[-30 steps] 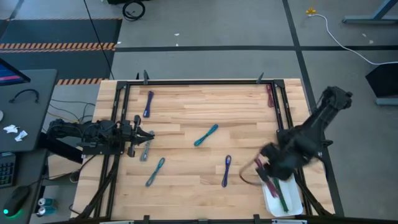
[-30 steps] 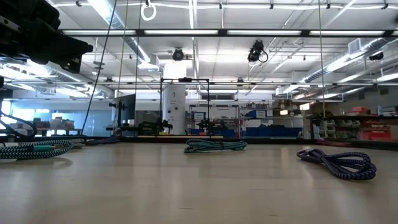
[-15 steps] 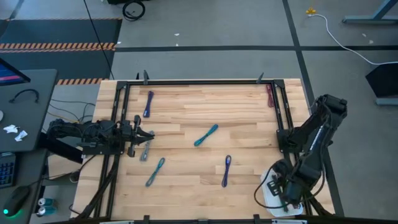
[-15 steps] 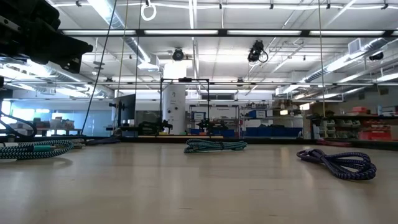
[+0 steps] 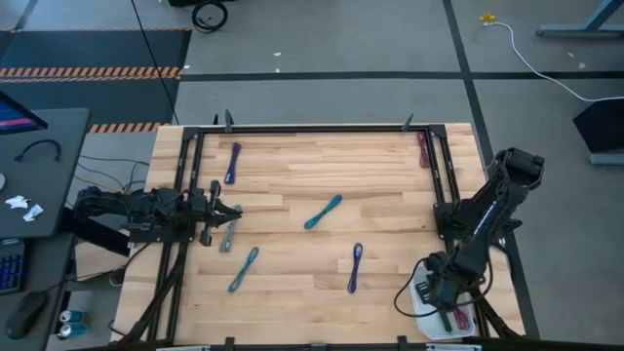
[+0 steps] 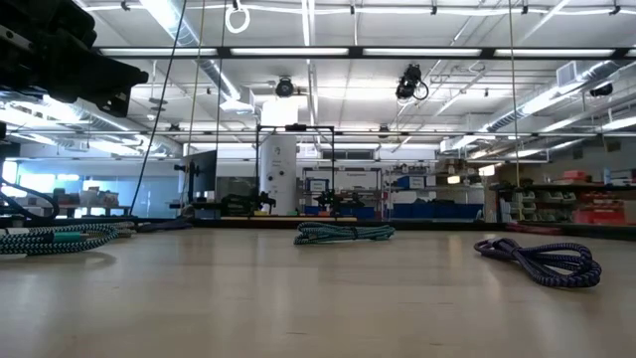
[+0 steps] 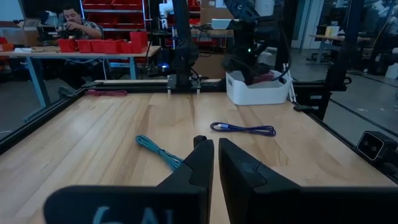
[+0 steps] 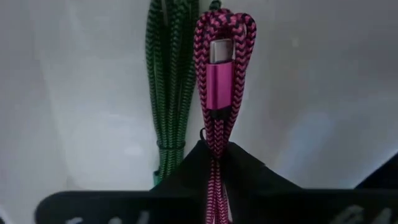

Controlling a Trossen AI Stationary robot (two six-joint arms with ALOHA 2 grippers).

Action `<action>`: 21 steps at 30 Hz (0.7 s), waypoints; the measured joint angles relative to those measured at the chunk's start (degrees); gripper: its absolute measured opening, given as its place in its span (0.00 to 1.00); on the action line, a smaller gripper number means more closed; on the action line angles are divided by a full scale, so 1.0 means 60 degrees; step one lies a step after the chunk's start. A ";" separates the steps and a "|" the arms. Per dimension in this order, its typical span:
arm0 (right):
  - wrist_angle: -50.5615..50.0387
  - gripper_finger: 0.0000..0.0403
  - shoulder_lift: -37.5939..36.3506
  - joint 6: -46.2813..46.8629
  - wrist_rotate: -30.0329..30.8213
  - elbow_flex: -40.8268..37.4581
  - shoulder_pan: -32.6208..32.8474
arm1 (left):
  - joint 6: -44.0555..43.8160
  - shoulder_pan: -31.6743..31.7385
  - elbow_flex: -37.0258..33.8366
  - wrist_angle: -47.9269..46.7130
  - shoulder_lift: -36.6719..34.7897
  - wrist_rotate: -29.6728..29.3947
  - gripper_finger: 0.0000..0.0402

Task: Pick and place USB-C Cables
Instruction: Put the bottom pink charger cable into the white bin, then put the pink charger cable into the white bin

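My right gripper points steeply down into the white bin at the table's near right corner, shut on a magenta USB-C cable. A green cable lies on the bin's floor beside it. Several more cables lie flat on the wooden table: purple, teal, blue, teal-blue, grey and dark red. My left gripper waits shut at the table's left side, pointing level across it. My right gripper pinches the magenta cable bundle between its two fingers, which point steeply down from above and lie along it. The looped end with the metal connector sticks out past the fingertips over the bin's floor. Whether it touches the floor I cannot tell.
A black metal frame runs around the table's edge. The low view shows the teal cable, the blue one and another cable at the left. A person sits at a bench beyond the table.
My right gripper has gone down and toward the table's near edge, from beside the bin into it, tipping steeply downward and rolling as it went. The magenta cable went with it.
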 joint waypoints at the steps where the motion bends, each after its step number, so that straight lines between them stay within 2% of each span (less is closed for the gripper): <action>1: 0.0053 0.14 0.0000 -0.0005 -0.0035 -0.0040 -0.0001 | 0.0001 -0.0001 0.0002 0.0000 0.0000 -0.0002 0.08; 11: 0.0075 0.28 -0.0044 -0.0029 -0.0284 -0.0052 -0.0080 | 0.0000 -0.0001 0.0000 0.0000 0.0000 -0.0004 0.09; 21: -0.0160 0.30 -0.0935 -0.0045 -0.0087 0.0246 -0.0084 | 0.0000 -0.0001 0.0002 0.0000 0.0000 -0.0002 0.08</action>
